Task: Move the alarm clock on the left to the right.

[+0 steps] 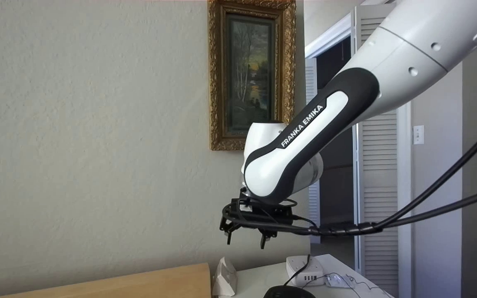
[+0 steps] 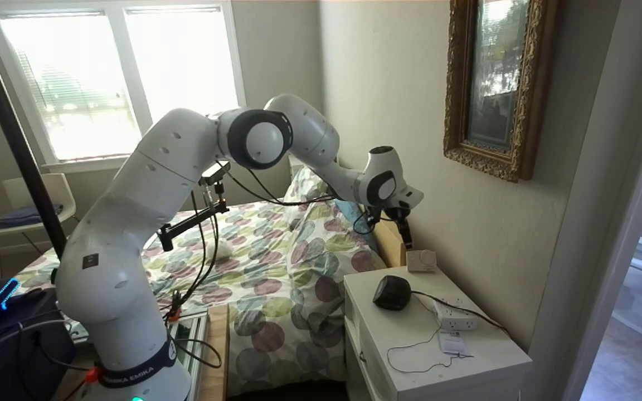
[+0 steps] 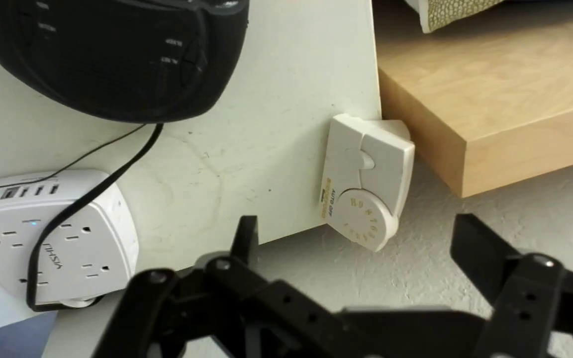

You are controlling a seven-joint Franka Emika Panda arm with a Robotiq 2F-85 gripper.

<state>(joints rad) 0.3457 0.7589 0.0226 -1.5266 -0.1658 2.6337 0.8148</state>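
A black rounded clock with button labels stands on the white nightstand. It also shows at the bottom edge of an exterior view and at the top left of the wrist view. A small white device with a numbered dial stands at the nightstand's back corner, by the headboard. It also shows in an exterior view and in the wrist view. My gripper is open and empty, pointing down above the nightstand's back end. In the wrist view its fingers are spread wide, apart from the white device.
A white power strip with cords lies on the nightstand, beside a small clear packet. The wooden headboard borders the white device. The wall stands close behind the gripper, with a gilt picture frame.
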